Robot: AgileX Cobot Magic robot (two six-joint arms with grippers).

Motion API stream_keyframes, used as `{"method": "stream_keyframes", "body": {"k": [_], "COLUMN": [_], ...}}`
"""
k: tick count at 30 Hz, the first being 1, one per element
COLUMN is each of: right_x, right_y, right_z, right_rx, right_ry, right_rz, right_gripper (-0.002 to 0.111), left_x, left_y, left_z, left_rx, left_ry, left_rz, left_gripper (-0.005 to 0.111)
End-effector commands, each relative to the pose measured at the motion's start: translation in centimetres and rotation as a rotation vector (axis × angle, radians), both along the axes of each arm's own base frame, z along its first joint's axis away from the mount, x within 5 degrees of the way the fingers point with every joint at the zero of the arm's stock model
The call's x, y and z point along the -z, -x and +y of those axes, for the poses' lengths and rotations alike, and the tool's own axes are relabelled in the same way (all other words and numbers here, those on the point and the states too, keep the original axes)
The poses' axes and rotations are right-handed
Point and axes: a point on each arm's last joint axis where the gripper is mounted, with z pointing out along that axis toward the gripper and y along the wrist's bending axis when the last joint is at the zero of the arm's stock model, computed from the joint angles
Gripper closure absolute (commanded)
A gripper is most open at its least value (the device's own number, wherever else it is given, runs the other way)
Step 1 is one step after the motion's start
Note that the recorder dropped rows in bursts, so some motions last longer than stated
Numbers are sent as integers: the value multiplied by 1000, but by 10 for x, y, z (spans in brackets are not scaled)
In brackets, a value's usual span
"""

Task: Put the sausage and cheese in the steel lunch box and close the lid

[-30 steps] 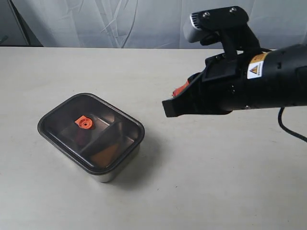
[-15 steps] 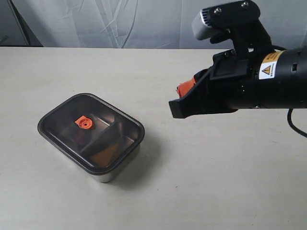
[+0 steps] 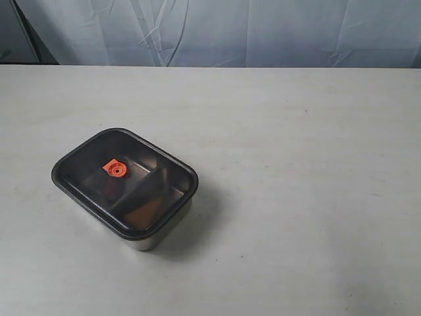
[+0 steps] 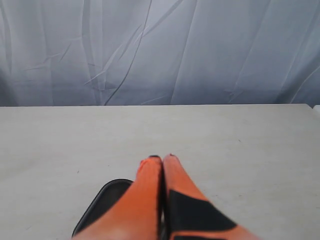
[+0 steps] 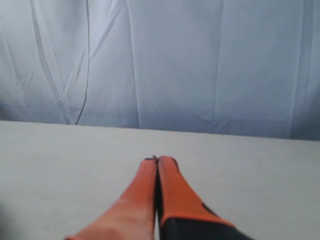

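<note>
Both sets of jaws are pressed together with nothing between them. We see the left gripper with a corner of the lid showing beside it, and the right gripper over bare table. The exterior view shows the lid sitting flat on the steel lunch box, orange valve up, on the table's left side. The contents are too murky to name.

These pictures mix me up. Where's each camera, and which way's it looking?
Exterior: above the table, looking down on the lid of the steel lunch box; no arm.
Left wrist: on its arm, past the shut left fingers to the curtain.
Right wrist: likewise, past shut right fingers.
Shared: exterior and left wrist show the lid.
</note>
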Motion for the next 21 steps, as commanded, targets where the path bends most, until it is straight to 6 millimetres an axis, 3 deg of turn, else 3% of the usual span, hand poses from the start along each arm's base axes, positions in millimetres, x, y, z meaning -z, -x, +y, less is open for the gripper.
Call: {"method": "stream_keyframes", "body": {"k": [1, 11, 21], "right_x": [25, 67, 89], "right_y": [11, 14, 18], "right_z": [-1, -8, -10], "right_rx": [-1, 90, 123], "right_ry": [-11, -60, -58], "right_rz": [69, 68, 78], "right_gripper": [109, 109, 109], "left_x": [0, 0, 0], "left_y": [2, 2, 2], "left_z": [0, 0, 0], "left_rx": [0, -1, -1], "left_ry": [0, -6, -6], "left_rz": [-7, -7, -7], "left_gripper": [107, 107, 107]}}
